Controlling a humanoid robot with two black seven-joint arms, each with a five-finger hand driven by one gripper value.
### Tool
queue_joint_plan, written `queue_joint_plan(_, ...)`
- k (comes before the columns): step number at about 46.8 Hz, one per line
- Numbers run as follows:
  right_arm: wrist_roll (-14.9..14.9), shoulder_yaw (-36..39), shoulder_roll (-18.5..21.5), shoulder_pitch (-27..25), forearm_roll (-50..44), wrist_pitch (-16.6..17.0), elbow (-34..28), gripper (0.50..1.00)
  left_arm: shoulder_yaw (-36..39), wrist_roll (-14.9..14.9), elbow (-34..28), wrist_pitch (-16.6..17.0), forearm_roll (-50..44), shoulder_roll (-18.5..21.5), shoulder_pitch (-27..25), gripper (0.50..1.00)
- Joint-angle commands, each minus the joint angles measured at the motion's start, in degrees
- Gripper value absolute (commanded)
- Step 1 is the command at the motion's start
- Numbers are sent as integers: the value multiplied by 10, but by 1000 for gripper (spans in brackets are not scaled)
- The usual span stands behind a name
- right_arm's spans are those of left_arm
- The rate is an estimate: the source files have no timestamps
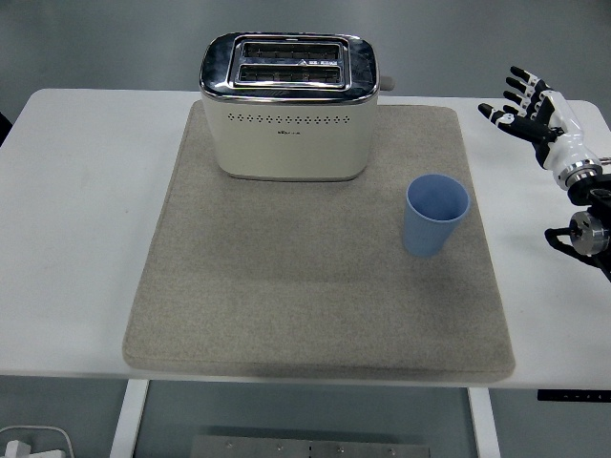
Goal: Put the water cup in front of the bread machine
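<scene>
Cup (436, 215), blue, is standing upright on grey mat (286, 286), right of toaster (288, 105), not yet in front. Right hand (531, 107) is hovering, fingers spread, holding nothing, likely preparing a side grasp.

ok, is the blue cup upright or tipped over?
Upright. The blue cup stands on its base on the mat, open rim facing up, inside looks empty.

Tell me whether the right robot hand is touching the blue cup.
Apart. The head view shows the right robot hand open, off to the right, with bare mat and table between it and the blue cup.
</scene>
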Motion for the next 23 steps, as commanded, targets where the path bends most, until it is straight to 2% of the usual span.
queue_joint_plan(1, 1, -1, 0, 0, 0, 0, 0, 915, 0, 6, -1, -1, 0, 0, 0, 1000)
queue_joint_plan(18, 1, -2, -2, 0, 0, 2, 0, 915, 1, 7, 2, 0, 0, 0, 6, 1000)
queue_joint_plan(23, 1, -2, -3, 0, 0, 18, 0, 915, 1, 6, 6, 0, -1, 0, 5, 1000)
